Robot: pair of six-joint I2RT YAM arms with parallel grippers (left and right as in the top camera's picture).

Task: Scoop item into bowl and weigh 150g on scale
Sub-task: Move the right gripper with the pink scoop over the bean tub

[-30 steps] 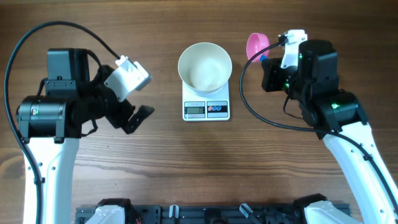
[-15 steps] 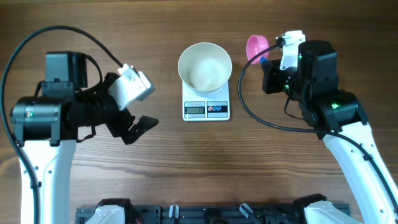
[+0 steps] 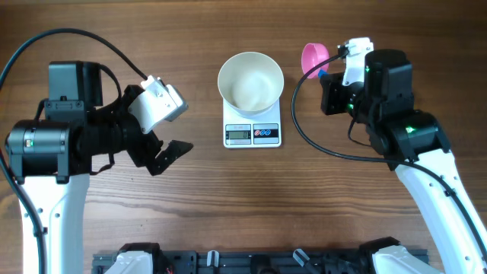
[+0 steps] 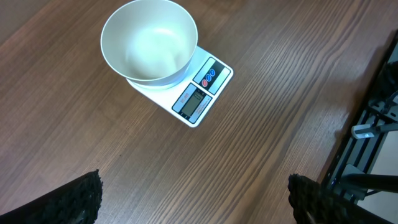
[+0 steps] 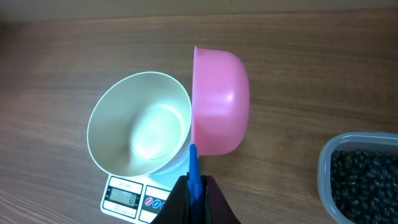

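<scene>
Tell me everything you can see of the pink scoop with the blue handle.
The scoop looks like smooth plastic: a round pink cup on a thin blue handle. The right gripper is shut on the handle; nothing else touches it. It is held in the air beside the white bowl, apart from it. From the wrist camera its rim faces the bowl and only its outside shows.

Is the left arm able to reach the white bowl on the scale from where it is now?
Probably yes: its tool is open and faces the bowl on the scale, with nothing standing between them.
</scene>
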